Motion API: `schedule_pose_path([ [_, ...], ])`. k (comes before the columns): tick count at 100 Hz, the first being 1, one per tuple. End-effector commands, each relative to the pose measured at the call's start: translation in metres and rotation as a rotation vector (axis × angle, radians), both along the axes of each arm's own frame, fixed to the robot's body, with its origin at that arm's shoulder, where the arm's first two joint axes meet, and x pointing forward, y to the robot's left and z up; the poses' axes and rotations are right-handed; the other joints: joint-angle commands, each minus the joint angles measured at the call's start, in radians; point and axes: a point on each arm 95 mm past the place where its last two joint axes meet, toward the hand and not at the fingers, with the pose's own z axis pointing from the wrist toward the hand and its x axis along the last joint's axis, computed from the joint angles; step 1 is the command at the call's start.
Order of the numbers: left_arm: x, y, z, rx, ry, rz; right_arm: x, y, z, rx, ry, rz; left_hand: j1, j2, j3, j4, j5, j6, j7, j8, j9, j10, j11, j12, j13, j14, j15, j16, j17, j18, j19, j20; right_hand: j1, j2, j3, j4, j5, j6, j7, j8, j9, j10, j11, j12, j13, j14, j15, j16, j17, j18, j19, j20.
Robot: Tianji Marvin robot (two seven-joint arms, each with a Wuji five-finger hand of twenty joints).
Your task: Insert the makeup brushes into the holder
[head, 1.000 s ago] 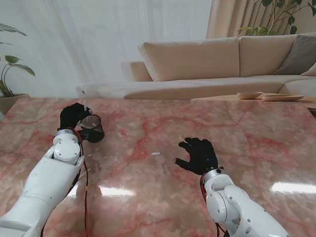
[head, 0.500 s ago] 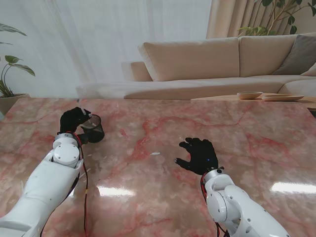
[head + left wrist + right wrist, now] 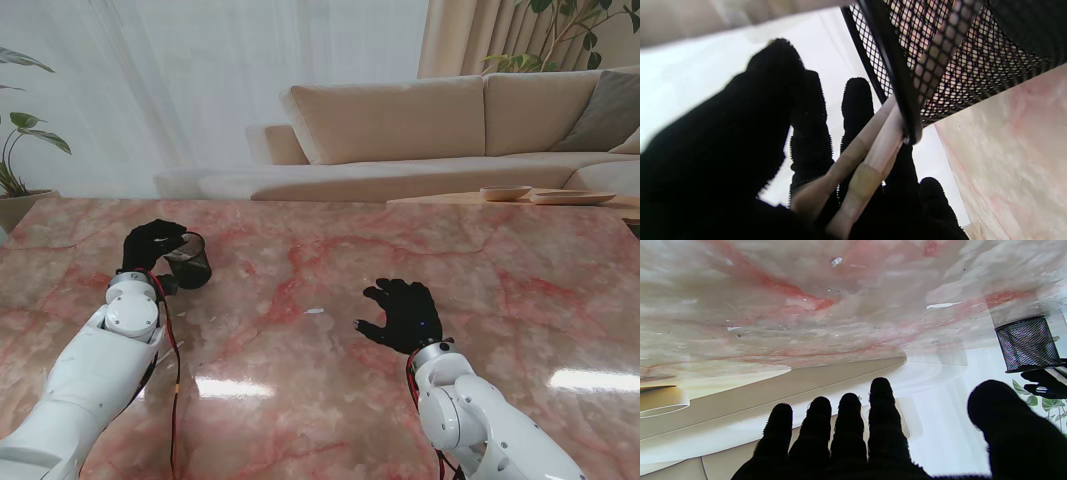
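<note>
A black mesh holder (image 3: 188, 261) stands on the marble table at the far left. My left hand (image 3: 150, 243), in a black glove, is at its rim, shut on two pale wooden makeup brush handles (image 3: 870, 150). In the left wrist view the handles reach the holder's black rim (image 3: 893, 76) and pass into the mesh cup; the brush heads are hidden. My right hand (image 3: 402, 313) rests open over the table's middle, fingers (image 3: 850, 426) spread, holding nothing. The right wrist view shows the holder (image 3: 1027, 343) with my left hand (image 3: 1043, 383) at its mouth.
The pink marble table (image 3: 330, 340) carries a small white speck (image 3: 314, 311) near its middle. A beige sofa (image 3: 440, 130) stands beyond the far edge, with dishes on a low wooden table (image 3: 540, 195) at the right and a plant (image 3: 15, 150) at the left.
My left hand has moved slightly lower, so its fingers now sit over the holder's rim. The right hand has not moved.
</note>
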Motion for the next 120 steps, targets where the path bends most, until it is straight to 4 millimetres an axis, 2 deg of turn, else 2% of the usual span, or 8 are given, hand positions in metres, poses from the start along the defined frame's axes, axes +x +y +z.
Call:
schedule_pose_path([
  [1, -0.001, 0.001, 0.0, 0.002, -0.001, -0.005, -0.003, 0.0, -0.006, 0.002, 0.025, -0.003, -0.04, -0.006, -0.017, 0.001, -0.026, 0.005, -0.024, 0.017, -0.028, -0.043, 0.016, -0.016, -0.032, -0.031, -0.03, -0.001, -0.004, -0.013, -0.037, -0.012, 0.011, -0.007, 0.015, 0.007, -0.009, -0.009, 0.002, 0.001, -0.036, 0.006, 0.006, 0.015, -0.038, -0.019, 0.009, 0.02, -0.019, -0.013, -0.001, 0.025],
  [10, -0.002, 0.002, 0.002, 0.008, -0.005, -0.024, -0.003, 0.0, -0.006, 0.003, 0.024, -0.003, -0.116, -0.012, 0.024, 0.015, -0.021, 0.039, -0.139, 0.093, -0.063, -0.038, 0.015, -0.039, -0.052, -0.029, -0.042, -0.009, 0.001, -0.009, -0.051, -0.056, 0.01, -0.006, 0.015, 0.007, -0.01, -0.009, 0.002, 0.0, -0.036, 0.006, 0.005, 0.015, -0.038, -0.019, 0.009, 0.019, -0.019, -0.012, -0.001, 0.025],
  [15, -0.002, 0.003, 0.004, 0.014, -0.007, -0.031, -0.003, 0.0, -0.006, 0.004, 0.023, -0.003, -0.179, -0.006, 0.058, 0.092, -0.029, 0.063, -0.184, 0.127, -0.086, -0.035, 0.01, -0.043, -0.066, -0.028, -0.052, -0.014, 0.001, -0.005, -0.053, -0.068, 0.01, -0.007, 0.015, 0.007, -0.01, -0.009, 0.002, 0.0, -0.036, 0.006, 0.005, 0.015, -0.038, -0.019, 0.009, 0.019, -0.019, -0.012, -0.001, 0.025],
  [18, -0.003, 0.004, 0.005, 0.016, -0.01, -0.037, -0.003, 0.0, -0.006, 0.005, 0.022, -0.003, -0.198, -0.009, 0.055, 0.109, -0.035, 0.07, -0.195, 0.138, -0.095, -0.03, 0.008, -0.044, -0.074, -0.026, -0.057, -0.017, -0.001, -0.002, -0.055, -0.072, 0.011, -0.008, 0.016, 0.007, -0.01, -0.009, 0.001, 0.0, -0.036, 0.006, 0.005, 0.015, -0.038, -0.019, 0.009, 0.019, -0.019, -0.013, -0.001, 0.025],
  [40, -0.008, 0.007, 0.017, 0.027, -0.029, -0.083, -0.002, 0.0, -0.006, 0.014, 0.012, -0.002, -0.288, -0.014, -0.013, 0.092, -0.145, 0.117, -0.311, 0.147, -0.242, -0.025, -0.03, -0.069, -0.152, -0.033, -0.122, -0.058, 0.007, 0.014, -0.101, -0.15, 0.011, -0.012, 0.017, 0.007, -0.008, -0.009, 0.002, 0.0, -0.036, 0.006, 0.005, 0.015, -0.038, -0.019, 0.009, 0.019, -0.019, -0.013, -0.001, 0.025],
  [66, -0.014, 0.006, 0.039, 0.033, -0.066, -0.125, -0.003, -0.001, -0.006, 0.03, 0.003, 0.005, -0.292, 0.018, -0.061, 0.096, -0.258, 0.153, -0.407, 0.132, -0.402, -0.028, -0.069, -0.096, -0.207, -0.047, -0.182, -0.116, 0.013, 0.014, -0.113, -0.207, 0.013, -0.017, 0.022, 0.006, -0.007, -0.004, 0.002, -0.001, -0.034, 0.003, 0.002, 0.012, -0.041, -0.018, 0.002, 0.014, -0.02, -0.015, -0.007, 0.022],
  [96, -0.033, 0.003, 0.076, 0.072, -0.143, -0.203, -0.003, -0.005, -0.002, 0.051, -0.027, 0.005, -0.271, 0.087, -0.16, 0.11, -0.367, 0.194, -0.487, 0.109, -0.563, -0.002, -0.088, -0.107, -0.245, -0.054, -0.209, -0.15, -0.014, 0.021, -0.008, -0.037, 0.006, -0.022, 0.025, 0.003, -0.016, 0.002, -0.004, -0.005, -0.027, -0.002, -0.004, 0.002, -0.009, -0.015, -0.008, 0.0, -0.008, -0.011, -0.019, 0.01],
  [120, -0.068, -0.001, 0.12, 0.166, -0.164, -0.335, -0.005, -0.011, 0.004, 0.06, -0.054, 0.007, -0.222, 0.212, -0.361, 0.142, -0.476, 0.248, -0.591, 0.057, -0.7, 0.022, -0.116, -0.124, -0.288, -0.043, -0.239, -0.17, -0.005, 0.018, -0.032, -0.032, -0.02, -0.016, 0.016, 0.011, -0.035, 0.009, -0.022, -0.014, -0.023, -0.007, -0.019, -0.018, 0.006, -0.012, -0.026, -0.017, 0.004, -0.01, -0.038, -0.012],
])
